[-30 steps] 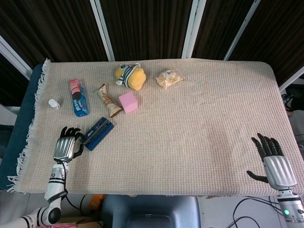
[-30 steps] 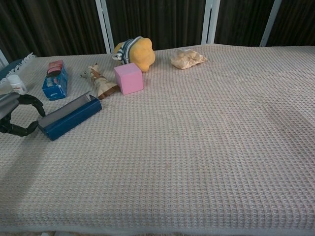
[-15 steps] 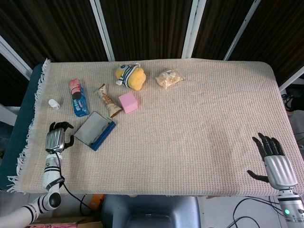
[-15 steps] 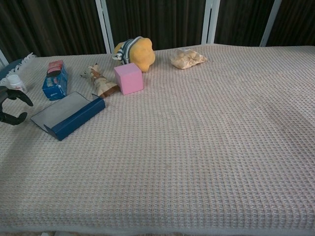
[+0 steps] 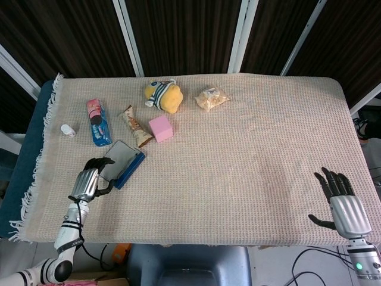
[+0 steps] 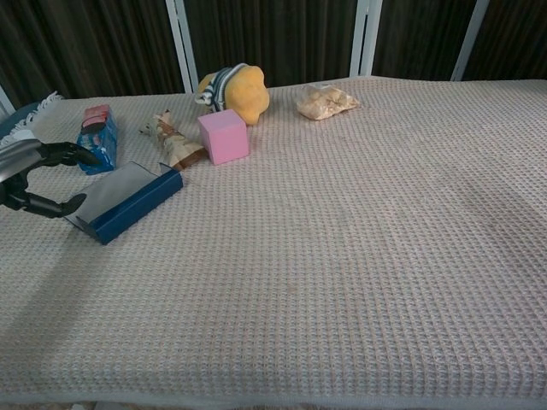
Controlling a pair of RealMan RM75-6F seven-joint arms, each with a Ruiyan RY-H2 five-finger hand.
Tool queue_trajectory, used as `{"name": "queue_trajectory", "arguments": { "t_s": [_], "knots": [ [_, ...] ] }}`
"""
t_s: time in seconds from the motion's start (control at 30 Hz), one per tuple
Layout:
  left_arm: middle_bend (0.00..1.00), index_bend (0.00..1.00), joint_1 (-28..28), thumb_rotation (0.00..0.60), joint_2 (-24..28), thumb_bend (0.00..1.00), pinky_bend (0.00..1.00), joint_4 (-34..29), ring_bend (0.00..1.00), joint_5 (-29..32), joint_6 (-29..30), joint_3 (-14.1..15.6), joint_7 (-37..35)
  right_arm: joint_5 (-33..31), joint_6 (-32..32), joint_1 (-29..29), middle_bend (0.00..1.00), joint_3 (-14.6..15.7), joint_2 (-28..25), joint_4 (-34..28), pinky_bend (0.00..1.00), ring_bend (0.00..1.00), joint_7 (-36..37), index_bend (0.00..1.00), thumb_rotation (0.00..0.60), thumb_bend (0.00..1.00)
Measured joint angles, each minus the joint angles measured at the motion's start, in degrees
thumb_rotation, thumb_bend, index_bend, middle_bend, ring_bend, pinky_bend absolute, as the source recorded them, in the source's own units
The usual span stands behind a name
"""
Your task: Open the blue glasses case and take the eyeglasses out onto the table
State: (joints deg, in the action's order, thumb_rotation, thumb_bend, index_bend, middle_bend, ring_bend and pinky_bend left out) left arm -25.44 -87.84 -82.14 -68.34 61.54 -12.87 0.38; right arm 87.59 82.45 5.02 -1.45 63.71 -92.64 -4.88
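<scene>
Reaching with spread fingers, left hand (image 5: 90, 182) holds nothing beside opened blue glasses case (image 5: 122, 163).

The woven table cloth (image 5: 250, 149) is beige with a waffle texture and a pale fringe. The rectangular glasses case (image 5: 123, 162) is dark blue outside, grey on its opened lid. The foam cube (image 5: 160, 128) is pink. The plush toy (image 5: 163, 95) is yellow with a blue-and-white striped top. The flat carton (image 5: 97, 122) is blue with a pink-red end. The small bottle (image 5: 68, 129) is white. Both hands, left (image 5: 92, 180) and right (image 5: 342, 202), are silver with black fingers.
</scene>
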Motion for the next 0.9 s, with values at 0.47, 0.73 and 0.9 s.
{"name": "queue_trajectory", "arguments": {
  "t_s": [0.47,0.73,0.9],
  "knots": [
    [0.12,0.31,-1.11,0.6,-2.9,0.38,0.05,1.9,0.04,1.46,0.28,2.29,7.21,0.57,0.33,-0.2,0.0,0.24,-0.92,0.15,0.0,0.0,2.24,0.0,0.6,0.2],
    [0.12,0.31,-0.26,0.6,-2.04,0.38,0.05,1.51,0.04,2.82,0.89,3.88,10.6,1.4,0.33,-0.19,0.0,0.62,-1.16,0.2,0.0,0.0,2.9,0.0,0.6,0.2],
    [0.12,0.31,0.25,0.6,-0.96,0.38,0.06,0.7,0.04,3.6,1.02,4.39,11.41,1.54,0.04,-0.07,0.0,0.76,-1.26,0.03,0.0,0.0,2.82,0.0,0.6,0.2]
  ]
}}
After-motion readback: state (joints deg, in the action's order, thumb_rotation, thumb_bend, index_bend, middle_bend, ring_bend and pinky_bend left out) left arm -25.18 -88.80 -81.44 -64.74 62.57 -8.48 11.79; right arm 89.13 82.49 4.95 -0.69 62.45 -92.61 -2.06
